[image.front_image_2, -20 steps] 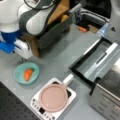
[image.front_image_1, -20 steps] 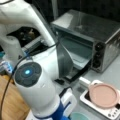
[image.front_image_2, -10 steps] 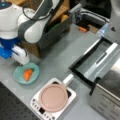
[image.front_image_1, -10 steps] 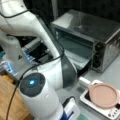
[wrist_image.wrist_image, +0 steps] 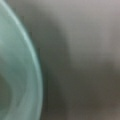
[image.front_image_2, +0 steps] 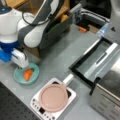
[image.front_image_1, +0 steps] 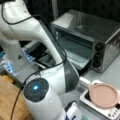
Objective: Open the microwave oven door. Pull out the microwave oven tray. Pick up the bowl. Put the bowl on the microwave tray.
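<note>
The teal bowl sits on the grey table at a front view's left, with an orange piece inside it. My gripper hangs from the white hand right over the bowl's far rim. In the wrist view the bowl fills the left side, very close, and no fingers show. The microwave oven door lies folded down and open. The pale grey microwave oven tray is drawn out above it. In a front view the oven stands open, and my arm hides the bowl.
A pink round disc rests on a white appliance, between the bowl and the open door; it also shows as the pink disc in a front view. A wooden box with clutter stands behind the arm.
The arm has swung and lowered, bringing the hand down to the bowl's rim. The bowl, door and tray have not moved.
</note>
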Controlling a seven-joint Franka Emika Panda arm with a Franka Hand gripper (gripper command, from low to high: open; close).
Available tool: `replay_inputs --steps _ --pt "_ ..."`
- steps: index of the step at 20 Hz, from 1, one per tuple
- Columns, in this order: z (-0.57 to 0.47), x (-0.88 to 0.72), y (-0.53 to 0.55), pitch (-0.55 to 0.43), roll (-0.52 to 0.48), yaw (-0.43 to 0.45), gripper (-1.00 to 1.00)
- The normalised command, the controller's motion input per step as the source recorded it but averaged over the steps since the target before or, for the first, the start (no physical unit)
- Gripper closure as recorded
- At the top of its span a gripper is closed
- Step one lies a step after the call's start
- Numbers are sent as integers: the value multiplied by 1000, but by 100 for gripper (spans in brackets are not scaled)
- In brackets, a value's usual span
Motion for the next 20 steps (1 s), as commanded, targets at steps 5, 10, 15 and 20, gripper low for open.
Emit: replay_inputs --steps 5,10,15,20 --pt "-105 154 -79 -110 186 -65 -100" --pt "-69 84 -131 -95 199 -64 -100" --pt "-149 9 -152 -110 219 -50 -100" --pt "-144 -43 -124 -127 224 -51 100"
